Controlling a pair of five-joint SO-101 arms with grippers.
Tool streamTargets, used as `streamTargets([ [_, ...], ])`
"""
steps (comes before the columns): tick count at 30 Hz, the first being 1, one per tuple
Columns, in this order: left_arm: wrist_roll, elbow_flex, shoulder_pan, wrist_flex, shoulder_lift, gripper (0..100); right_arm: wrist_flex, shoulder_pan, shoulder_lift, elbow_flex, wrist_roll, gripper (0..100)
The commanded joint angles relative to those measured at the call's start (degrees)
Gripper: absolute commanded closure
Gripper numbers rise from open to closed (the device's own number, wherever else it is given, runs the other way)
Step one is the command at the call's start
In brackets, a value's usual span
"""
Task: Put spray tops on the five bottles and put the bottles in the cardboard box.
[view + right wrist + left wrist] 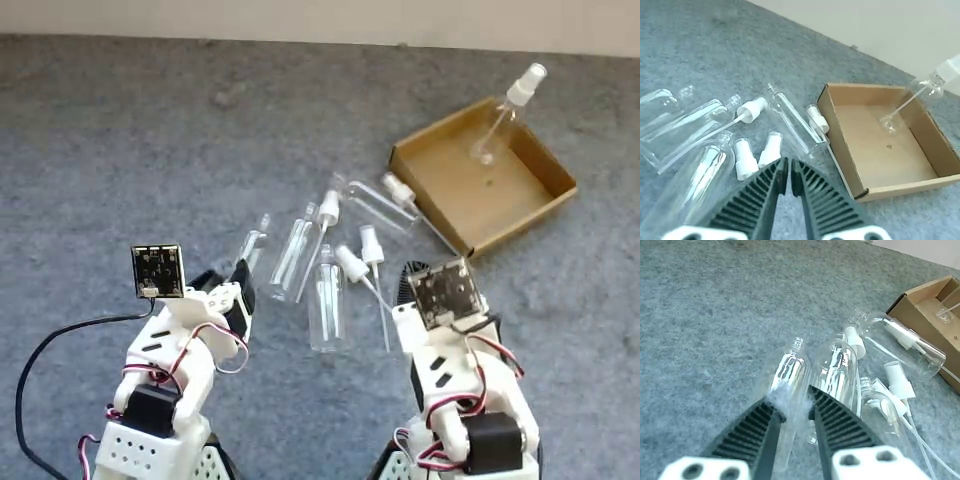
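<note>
Risk: the left gripper (796, 407) hovered over the base of a clear bottle (789, 371) with narrowly parted jaws. The smooth, round plastic wall could slip off the ribbed black pads or roll into the neighbouring bottle (840, 365) just beside it. The right gripper (790, 170) was almost fully closed and empty. White spray tops (744, 160) lay just ahead of it, with the matte cardboard box (880, 150) beyond them.

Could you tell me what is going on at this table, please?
The job is capping bottles and boxing them. One finished bottle leans in the cardboard box. The left end effector is at the base of a capless bottle on the carpet, while the right end effector, shut and empty, hovers over loose spray tops. The other bottles lie nearby, not yet boxed.
</note>
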Motion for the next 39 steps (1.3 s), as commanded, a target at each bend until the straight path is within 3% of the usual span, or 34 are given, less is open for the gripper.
streamTargets([
  [1, 0.2, 1.2, -0.8, 0.2, -0.2, 96, -0.1, 0.9, 10.9, -9.3, 0.4, 98.8],
  [25, 0.2, 1.2, -0.8, 0.2, -0.2, 96, -2.3, 0.7, 61.1, -39.5, 0.8, 98.8],
  [29, 0.2, 1.2, -0.8, 0.2, -0.2, 96, -3.7, 0.6, 66.2, -45.5, 0.8, 98.8],
  [35, 0.2, 1.2, -0.8, 0.2, -0.2, 96, -14.6, 0.6, 68.4, -45.9, 0.4, 98.8],
  [39, 0.2, 1.2, -0.8, 0.2, -0.2, 96, -13.1, -1.0, 71.9, -45.1, 0.8, 98.8],
])
